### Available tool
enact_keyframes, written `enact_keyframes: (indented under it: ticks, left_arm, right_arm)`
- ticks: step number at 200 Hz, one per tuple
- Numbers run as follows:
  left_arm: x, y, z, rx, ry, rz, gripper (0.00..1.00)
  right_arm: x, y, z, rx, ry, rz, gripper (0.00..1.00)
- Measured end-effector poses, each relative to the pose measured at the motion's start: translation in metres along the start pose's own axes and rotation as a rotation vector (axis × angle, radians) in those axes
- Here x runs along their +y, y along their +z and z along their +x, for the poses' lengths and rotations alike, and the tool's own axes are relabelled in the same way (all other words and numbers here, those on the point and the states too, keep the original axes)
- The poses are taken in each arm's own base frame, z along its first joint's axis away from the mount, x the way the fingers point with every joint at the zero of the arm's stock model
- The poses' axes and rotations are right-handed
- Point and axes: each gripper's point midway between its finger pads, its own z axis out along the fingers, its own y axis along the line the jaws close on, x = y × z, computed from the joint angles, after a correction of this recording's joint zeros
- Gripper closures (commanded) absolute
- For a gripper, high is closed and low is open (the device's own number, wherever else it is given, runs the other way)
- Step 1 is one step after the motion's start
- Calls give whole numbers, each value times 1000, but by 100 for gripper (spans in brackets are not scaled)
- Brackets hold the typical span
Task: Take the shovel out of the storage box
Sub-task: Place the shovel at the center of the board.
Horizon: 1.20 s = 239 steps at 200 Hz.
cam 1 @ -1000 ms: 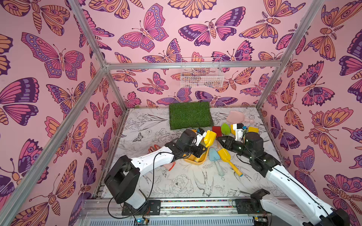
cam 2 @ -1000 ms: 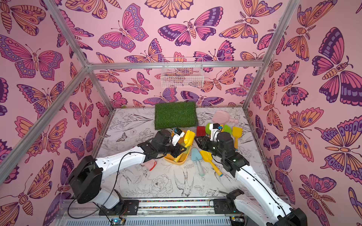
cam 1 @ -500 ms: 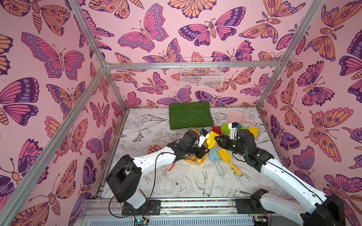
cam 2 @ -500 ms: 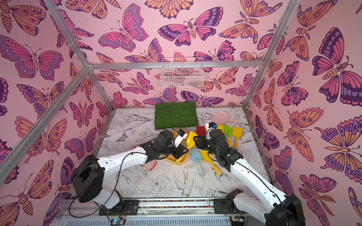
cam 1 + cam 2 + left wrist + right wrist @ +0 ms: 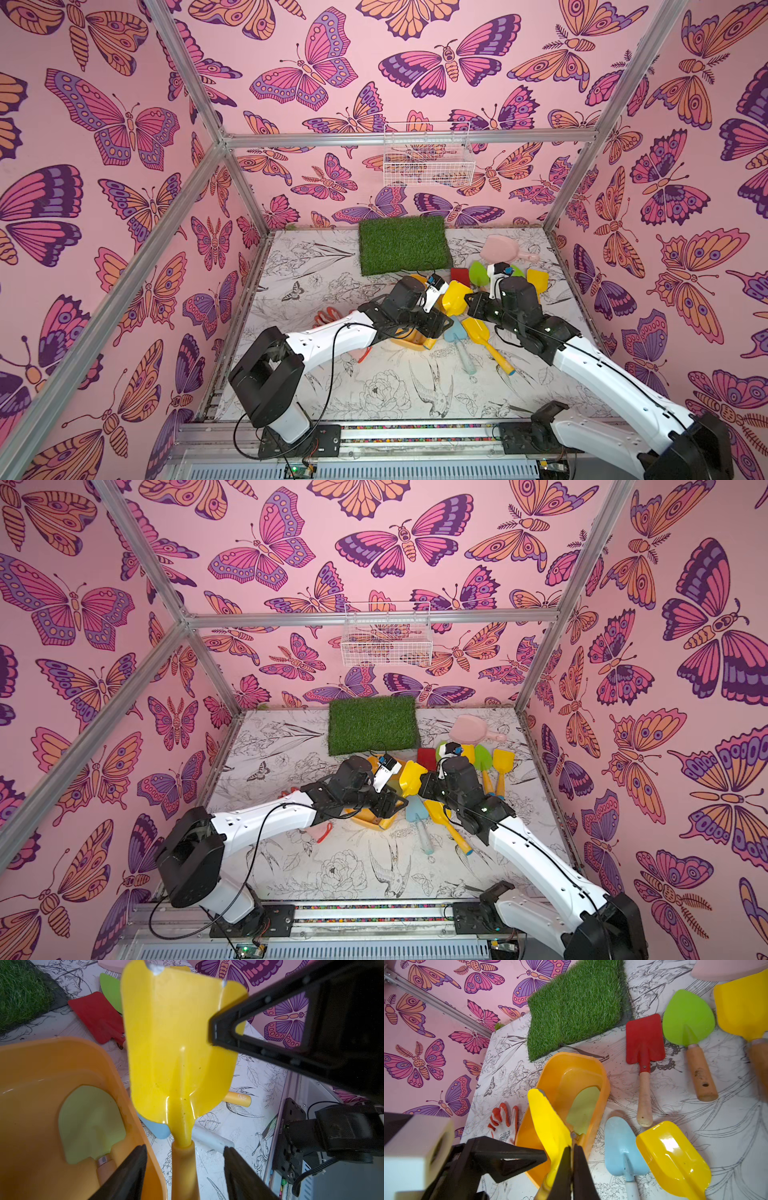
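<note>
**Thin pinch on the yellow shovel, might slip**

The storage box [image 5: 41, 1059] has a pale green shovel [image 5: 89, 1122] lying on its floor. The left gripper [image 5: 182, 1150] is spread either side of the handle, clear of it. So the yellow shovel [image 5: 178, 1043], up beside the box rim, hangs only from the right gripper [image 5: 572, 1147], clamped on its blade edge. I reckon that pinch could let it twist or drop back in. Writing: a tiny logo [image 5: 242, 1097] on another handle and a serial sticker [image 5: 281, 1126], both too small to read

We see a line-drawn white surface [image 5: 374, 395] carrying a grass mat [image 5: 403, 243] far centre and a pink scoop [image 5: 498, 249] far right. Just nearer lie a red shovel [image 5: 460, 275], green shovel [image 5: 480, 272] and yellow shovel [image 5: 537, 279]. The storage box [image 5: 564, 1076] sits mid-surface, with a glove [image 5: 328, 318] to its left and a blue shovel [image 5: 455, 336] and yellow scoop [image 5: 478, 332] to its right.
</note>
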Motion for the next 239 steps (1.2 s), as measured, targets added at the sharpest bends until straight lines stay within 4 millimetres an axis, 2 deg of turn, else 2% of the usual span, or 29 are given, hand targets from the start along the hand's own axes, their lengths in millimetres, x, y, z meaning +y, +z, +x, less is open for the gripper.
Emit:
enact_keyframes:
  ticks: [98, 175, 196, 239]
  left_arm:
    - [8, -18, 11, -13, -13, -24, 29]
    - [12, -23, 16, -14, -18, -35, 30]
    - [13, -27, 17, -22, -17, -40, 31]
    - [11, -34, 10, -48, -8, -42, 31]
  right_arm:
    - [-39, -15, 1, 35, -249, 166, 100]
    - [-66, -41, -20, 86, -447, 339, 100]
    - [-82, -49, -30, 113, -500, 453, 100]
    - [-136, -62, -36, 216, -549, 702, 100]
